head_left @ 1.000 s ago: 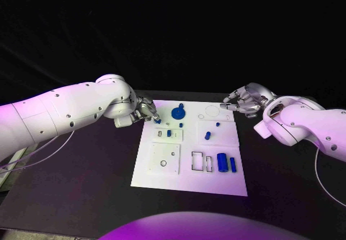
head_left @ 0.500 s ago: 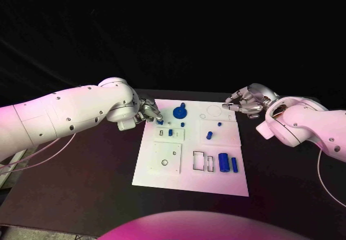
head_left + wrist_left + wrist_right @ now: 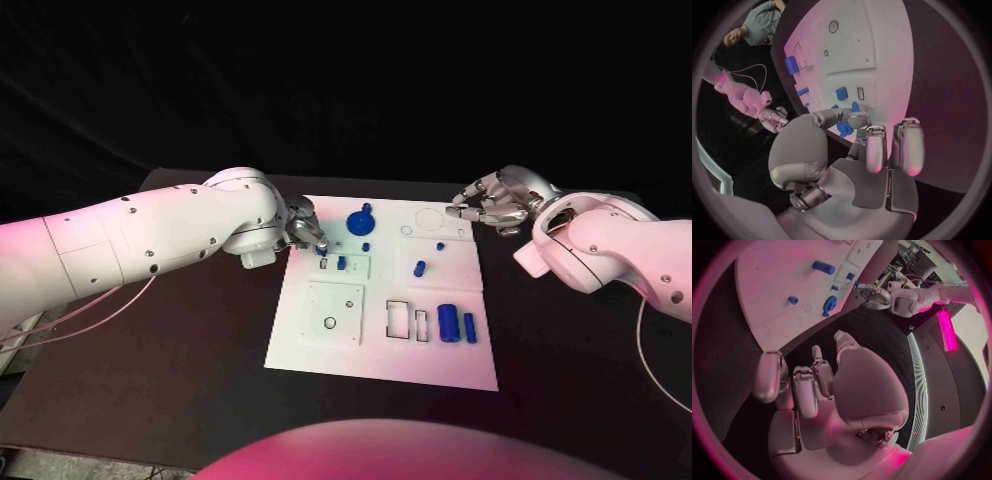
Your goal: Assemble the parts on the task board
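On the black table [image 3: 173,350] lies the white board [image 3: 378,352], and everything below is placed against it. Its far half carries a blue round part [image 3: 358,219] with small blue pegs near it; toward its near right corner two blue cylinders [image 3: 449,322] lie side by side, just beside two outlined rectangular slots [image 3: 397,320]. A plate with a small round hole [image 3: 330,315] sits on the near left part of the board.

At the board's far left corner the left hand [image 3: 304,231] is low over the surface. The left wrist view shows its fingertips [image 3: 856,119] closed around a small blue part [image 3: 844,130], thumb against finger, with the other fingers [image 3: 907,145] curled in beside it. I judge this a pinch on that part.

Off the board's far right corner the right hand [image 3: 493,204] hovers above the table. Its fingers [image 3: 804,385] are curled in loosely and nothing sits between them.

The parts look like small hard plastic pieces: light, stiff and smooth, so likely to slip or roll if nudged sideways. The cylinders would best be taken across their middle from both long sides; a peg by its upper end, leaving the lower end free to enter a hole. A pinched part this small could twist between the fingertips, so it probably needs to go down straight, with little side force.
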`<state>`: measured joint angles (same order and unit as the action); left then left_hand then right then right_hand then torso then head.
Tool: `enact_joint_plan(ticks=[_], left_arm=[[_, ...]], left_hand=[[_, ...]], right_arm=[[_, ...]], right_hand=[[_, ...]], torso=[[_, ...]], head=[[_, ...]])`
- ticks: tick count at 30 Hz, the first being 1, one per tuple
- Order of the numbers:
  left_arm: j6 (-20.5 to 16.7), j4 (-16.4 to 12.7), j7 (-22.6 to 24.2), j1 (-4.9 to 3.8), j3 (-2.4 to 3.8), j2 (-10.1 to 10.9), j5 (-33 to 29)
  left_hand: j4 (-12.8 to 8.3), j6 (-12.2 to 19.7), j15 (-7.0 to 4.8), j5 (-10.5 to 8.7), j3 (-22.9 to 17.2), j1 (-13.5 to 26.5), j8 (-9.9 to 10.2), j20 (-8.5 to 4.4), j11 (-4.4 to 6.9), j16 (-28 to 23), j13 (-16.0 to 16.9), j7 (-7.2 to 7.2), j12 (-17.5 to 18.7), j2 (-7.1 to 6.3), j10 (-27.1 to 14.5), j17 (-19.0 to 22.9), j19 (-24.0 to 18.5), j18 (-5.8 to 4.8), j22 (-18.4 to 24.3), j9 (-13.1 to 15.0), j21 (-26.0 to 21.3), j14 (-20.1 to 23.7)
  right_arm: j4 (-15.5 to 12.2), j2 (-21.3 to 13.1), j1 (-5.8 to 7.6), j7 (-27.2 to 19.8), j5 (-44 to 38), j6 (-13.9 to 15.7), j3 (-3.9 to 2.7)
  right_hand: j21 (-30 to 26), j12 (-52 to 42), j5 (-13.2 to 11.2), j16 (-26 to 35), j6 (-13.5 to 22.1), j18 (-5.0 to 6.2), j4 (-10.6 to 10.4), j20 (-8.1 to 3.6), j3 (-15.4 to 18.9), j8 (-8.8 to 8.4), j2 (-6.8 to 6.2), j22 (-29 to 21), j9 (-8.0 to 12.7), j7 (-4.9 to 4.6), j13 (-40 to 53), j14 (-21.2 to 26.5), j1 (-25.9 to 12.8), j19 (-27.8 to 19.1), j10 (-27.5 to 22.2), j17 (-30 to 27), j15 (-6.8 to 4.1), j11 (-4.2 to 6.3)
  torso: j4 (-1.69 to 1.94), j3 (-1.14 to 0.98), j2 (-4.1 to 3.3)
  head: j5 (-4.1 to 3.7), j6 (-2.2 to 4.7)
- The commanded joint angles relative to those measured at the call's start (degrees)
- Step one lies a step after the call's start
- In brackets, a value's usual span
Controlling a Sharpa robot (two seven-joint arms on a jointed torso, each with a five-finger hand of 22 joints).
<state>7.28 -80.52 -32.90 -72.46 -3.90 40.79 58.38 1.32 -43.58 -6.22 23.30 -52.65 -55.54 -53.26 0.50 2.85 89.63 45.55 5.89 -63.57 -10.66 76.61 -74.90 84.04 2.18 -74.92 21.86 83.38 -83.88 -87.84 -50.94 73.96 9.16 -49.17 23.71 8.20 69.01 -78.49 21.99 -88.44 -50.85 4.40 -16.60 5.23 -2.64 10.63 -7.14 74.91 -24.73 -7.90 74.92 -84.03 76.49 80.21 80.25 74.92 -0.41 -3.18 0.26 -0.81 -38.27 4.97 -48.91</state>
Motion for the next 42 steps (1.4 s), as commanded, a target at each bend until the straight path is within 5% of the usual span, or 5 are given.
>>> enact_joint_plan(ticks=[1, 42], left_arm=[[0.1, -0.2, -0.7, 0.26, -0.04, -0.2, 2.3], [3.7, 0.3, -2.2, 1.29, -0.29, -1.6, 4.5]], left_hand=[[-1.4, -5.6, -0.41, 0.05, -0.9, 0.2, -5.4, -0.51, 0.05, 0.4, 0.2, -5.23, -0.3, 0.59, 0.5, -15.1, 3.1, -0.64, -13.0, 12.9, 0.3, -6.1], [-0.4, -8.4, -0.53, -2.61, 3.9, 0.2, -4.2, -0.66, 0.43, 0.4, 0.8, -5.78, 0.1, 2.07, 2.3, -15.1, 3.3, -0.78, -13.2, 12.5, 0.9, -6.1]], right_arm=[[-0.1, 0.0, -0.04, -0.4, -0.2, -0.9, 0.00], [0.0, 0.1, -0.05, -0.5, -0.1, -0.9, 0.00]], right_hand=[[-0.4, 0.1, 0.3, 0.2, 0.4, 0.66, -0.1, -0.08, -0.4, 0.28, 0.03, 1.8, -0.1, 0.07, 1.6, -4.8, -0.4, -0.5, -0.2, 10.1, -0.52, 0.05], [-0.5, 0.1, 0.9, 0.2, 0.3, 0.67, -0.1, -0.09, -0.4, 0.45, 0.08, 1.8, -0.1, 0.10, 1.6, -4.8, -1.0, -0.5, -0.2, 10.1, -0.53, 0.08]], torso=[[0.02, -0.01, -0.02], [0.04, -0.05, 0.08]], head=[[-0.09, -0.28], [-0.21, -1.06]])
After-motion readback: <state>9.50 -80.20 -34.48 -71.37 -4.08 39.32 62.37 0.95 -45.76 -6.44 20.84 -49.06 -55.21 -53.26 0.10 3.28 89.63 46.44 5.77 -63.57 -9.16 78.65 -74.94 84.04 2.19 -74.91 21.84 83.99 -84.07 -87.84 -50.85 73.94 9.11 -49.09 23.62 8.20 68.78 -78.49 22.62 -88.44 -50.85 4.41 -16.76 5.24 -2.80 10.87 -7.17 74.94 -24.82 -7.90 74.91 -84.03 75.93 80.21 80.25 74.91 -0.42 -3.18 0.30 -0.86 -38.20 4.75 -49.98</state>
